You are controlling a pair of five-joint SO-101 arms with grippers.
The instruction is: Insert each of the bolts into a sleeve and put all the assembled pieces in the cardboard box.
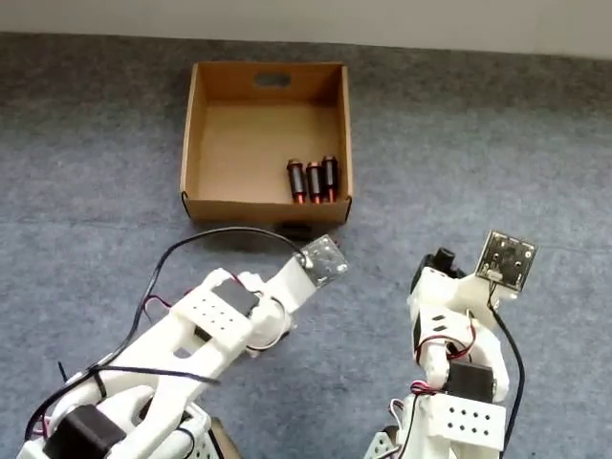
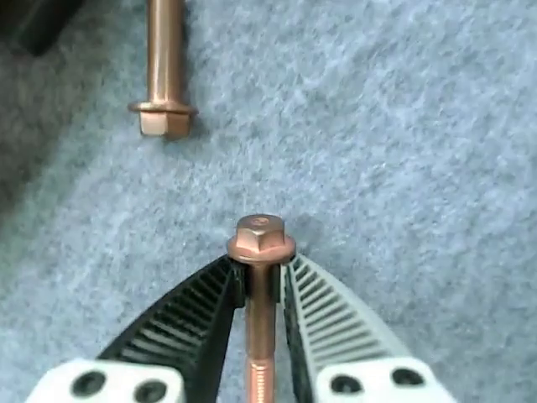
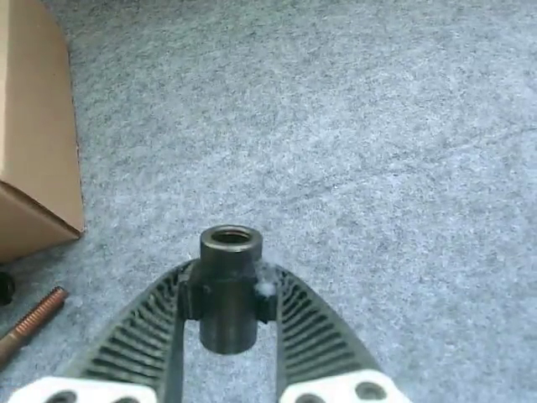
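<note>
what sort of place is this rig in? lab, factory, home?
Probably a lab or hobby test bench, not a factory line: a grey carpet-like mat is the work surface, a plain cardboard box serves as the bin, and the left gripper holds a bolt, the right gripper a sleeve.

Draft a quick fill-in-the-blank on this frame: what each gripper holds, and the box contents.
1. The left gripper is shut on a copper-coloured ____, just under its hex head.
2. The right gripper is shut on a dark hollow ____.
3. The cardboard box holds ____ assembled pieces, side by side in one corner.

Missing words: bolt; sleeve; three.
</note>
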